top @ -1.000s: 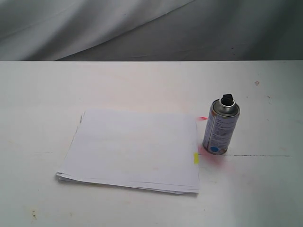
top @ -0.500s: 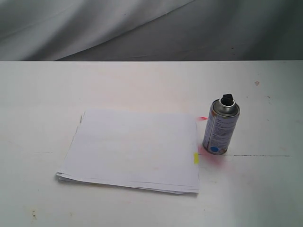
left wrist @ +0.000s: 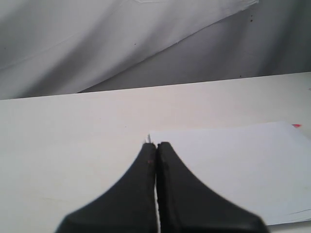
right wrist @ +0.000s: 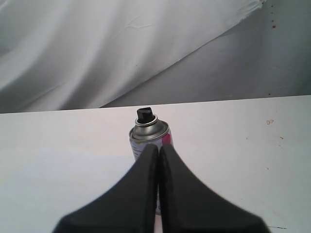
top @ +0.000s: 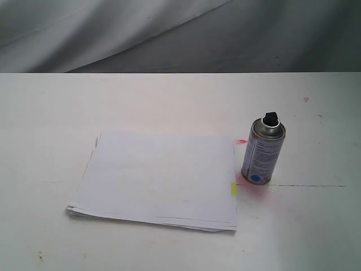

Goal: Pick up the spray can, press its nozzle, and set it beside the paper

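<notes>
The silver spray can (top: 262, 153) stands upright on the white table, just right of the paper (top: 158, 178), with its black nozzle (top: 270, 119) on top. The paper's yellow tab (top: 233, 188) faces the can. No gripper shows in the exterior view. In the right wrist view my right gripper (right wrist: 159, 147) is shut and empty, its black fingers in front of the spray can (right wrist: 147, 136), whose nozzle (right wrist: 145, 115) rises above them. In the left wrist view my left gripper (left wrist: 156, 145) is shut and empty, its tips by the far left corner of the paper (left wrist: 243, 165).
A pink stain (top: 256, 192) marks the table (top: 169, 101) round the can's base, and a thin dark line (top: 307, 186) runs right from it. A grey cloth backdrop (top: 180, 34) hangs behind the table's far edge.
</notes>
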